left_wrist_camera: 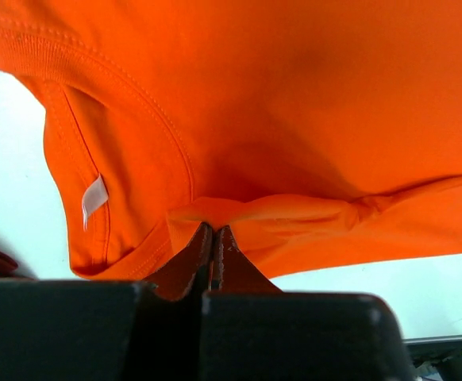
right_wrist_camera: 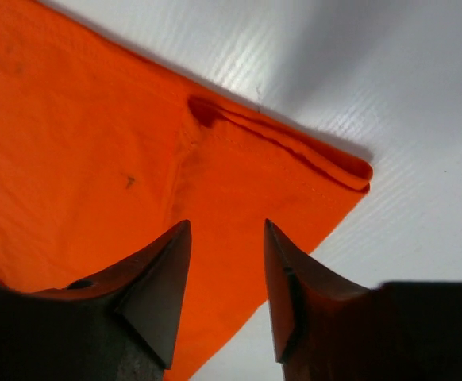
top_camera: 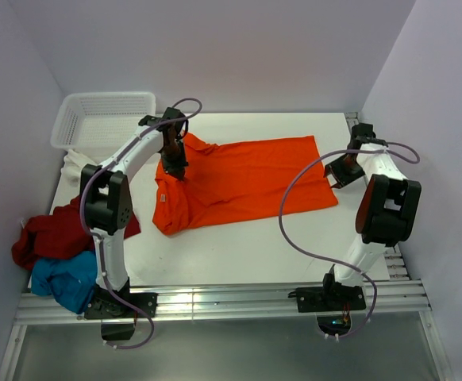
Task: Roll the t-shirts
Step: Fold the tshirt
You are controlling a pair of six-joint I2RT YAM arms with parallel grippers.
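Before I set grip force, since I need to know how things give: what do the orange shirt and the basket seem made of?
Orange shirt: soft matte knit fabric, possibly cotton. It creases and folds, with stitched hems and a ribbed collar. Basket: rigid white plastic, probably moulded. Its walls are a regular perforated grid.

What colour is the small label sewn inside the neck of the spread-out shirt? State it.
White; the small fabric label shows best in the left wrist view.

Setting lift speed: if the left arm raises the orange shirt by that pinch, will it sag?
Likely sags: the orange t-shirt bunches and creases where the left tool pinches it. Probably light, since its thin hem corner lies flat. Its far end would likely drag along the table.
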